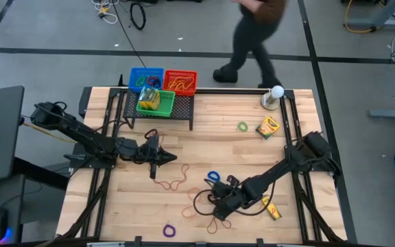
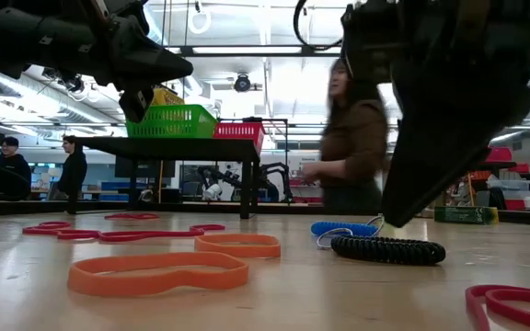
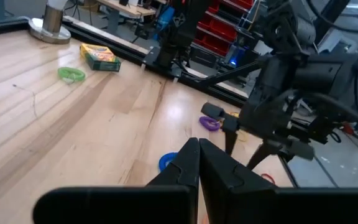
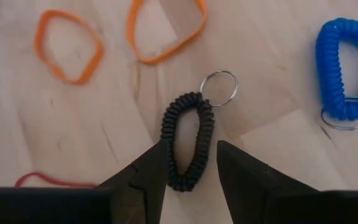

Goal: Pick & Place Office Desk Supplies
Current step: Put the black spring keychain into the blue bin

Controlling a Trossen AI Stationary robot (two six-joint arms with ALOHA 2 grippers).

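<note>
- Black coil loop (image 4: 188, 140) with a metal ring lies flat on the wooden table (image 1: 204, 137), near the front right.
- Right hand (image 4: 191, 163) hangs over it, fingers spread, 1 on each side of the coil.
- Blue coil loop (image 4: 344, 68) lies just beside; 2 orange bands (image 4: 67, 55) lie near.
- Left hand (image 3: 199, 163) hovers closed and empty above the table's left half.
- Crayon box (image 1: 268, 127) lies far right.

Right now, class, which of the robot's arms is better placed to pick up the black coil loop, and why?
The right. The right gripper hangs open directly over the black coil loop, a finger on either side. The left gripper is shut and sits across the table, away from the loop.
</note>
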